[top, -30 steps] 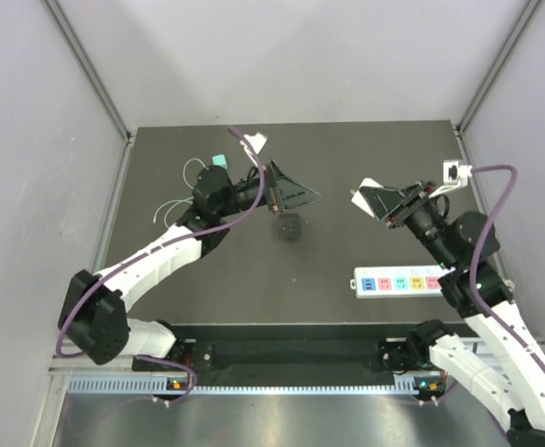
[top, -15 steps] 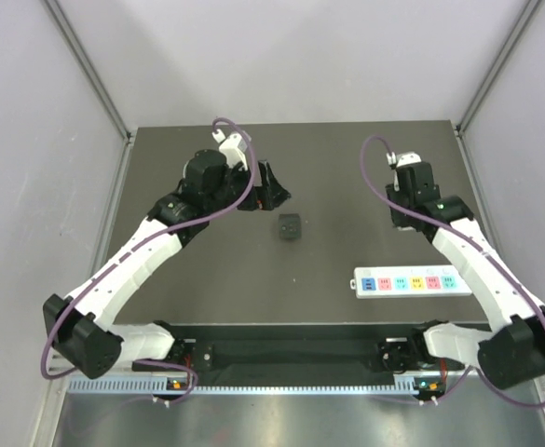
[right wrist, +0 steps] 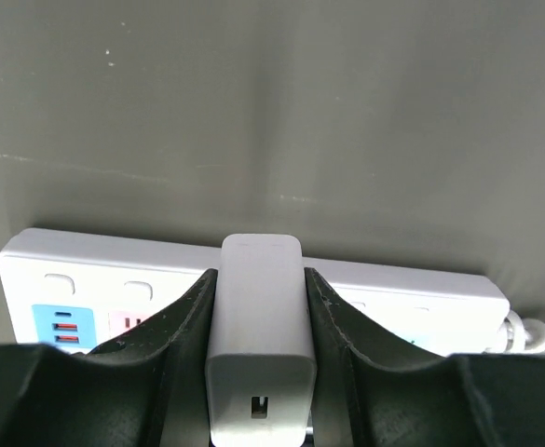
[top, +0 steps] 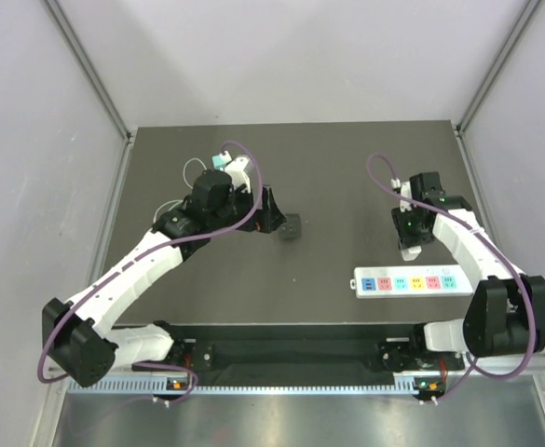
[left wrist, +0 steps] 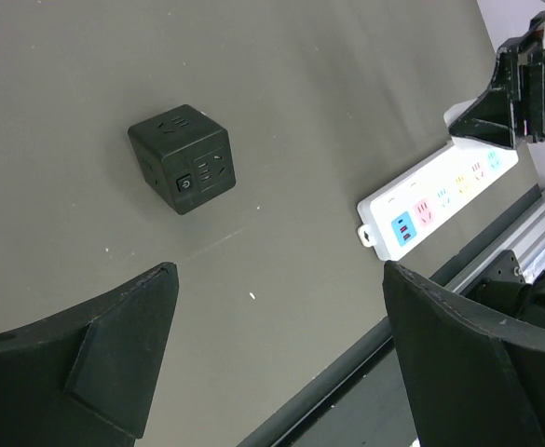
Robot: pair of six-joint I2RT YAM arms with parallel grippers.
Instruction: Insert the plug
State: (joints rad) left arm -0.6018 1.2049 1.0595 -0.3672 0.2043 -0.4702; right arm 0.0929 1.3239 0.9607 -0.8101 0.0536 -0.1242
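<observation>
The plug (right wrist: 258, 326) is a white block charger, and my right gripper (right wrist: 260, 279) is shut on its two sides. It hangs above the table just behind the white power strip (right wrist: 86, 270), whose coloured sockets (top: 412, 281) face up. From above, the right gripper (top: 409, 244) sits just beyond the strip's left half. My left gripper (left wrist: 281, 345) is open and holds nothing. It hovers near a black cube socket (left wrist: 183, 158), which lies on the table to its right (top: 291, 226).
A teal piece (top: 218, 163) and thin white cables (top: 171, 209) lie at the back left, behind the left arm. The table's dark front rail (top: 291, 331) runs below the strip. Grey walls close in on both sides.
Both arms have swung about. The left gripper came down beside the black cube, still open. The right gripper carried the plug toward the front, to just behind the power strip.
</observation>
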